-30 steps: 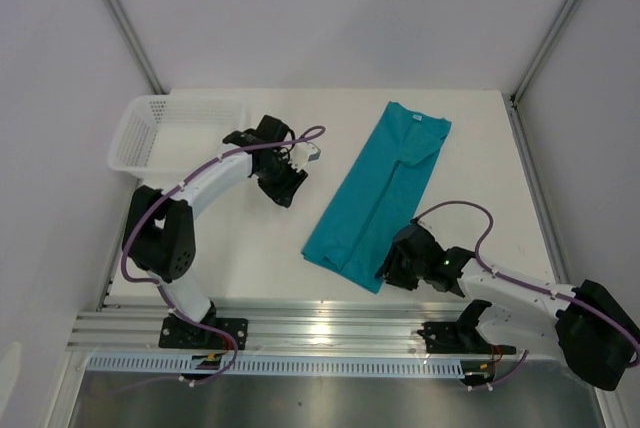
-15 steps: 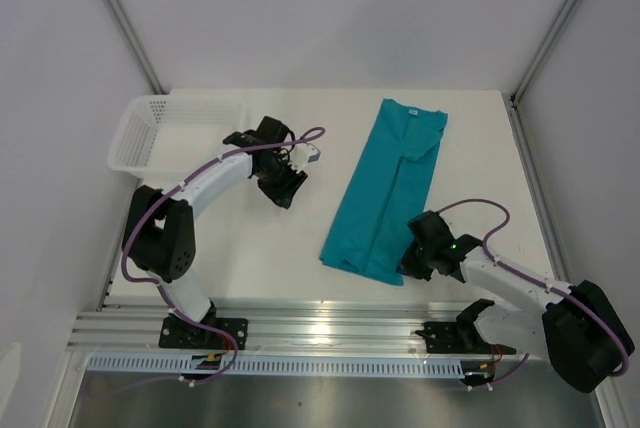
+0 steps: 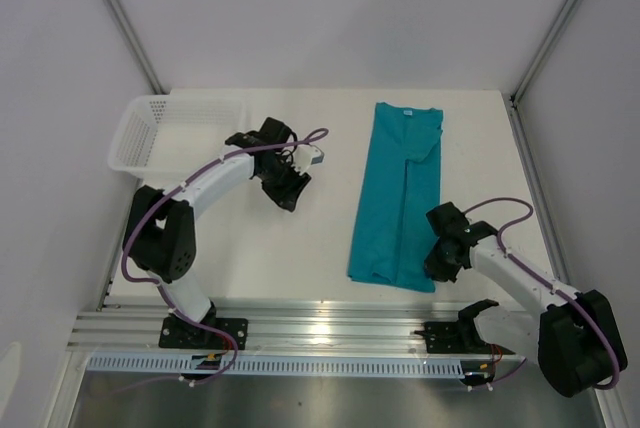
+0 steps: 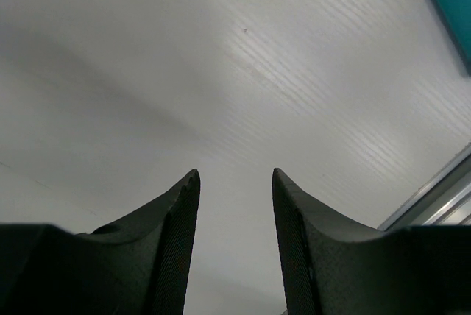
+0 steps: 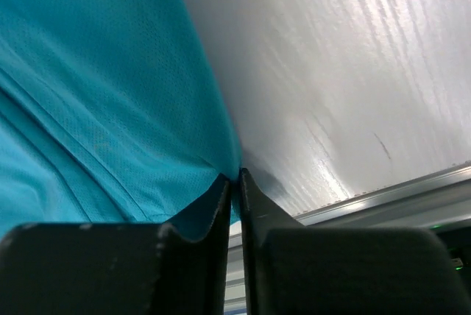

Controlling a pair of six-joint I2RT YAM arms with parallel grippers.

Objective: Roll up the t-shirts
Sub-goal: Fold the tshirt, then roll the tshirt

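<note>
Right wrist view: right hand [image 5: 235, 177] pinches the teal t-shirt [image 5: 96, 94] at its corner; left wrist view: left hand [image 4: 235, 179] hangs half-open above the tabletop [image 4: 221, 57].

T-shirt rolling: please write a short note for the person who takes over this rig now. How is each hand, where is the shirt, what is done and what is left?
The left hand is open and empty, over the bare table between the basket and the t-shirt.
The right hand is shut on the near right corner of the t-shirt.
The t-shirt lies flat, folded into a long strip, collar far, hem near.
Done: the lengthwise fold.
Left: the rolling; no roll is started yet.
</note>
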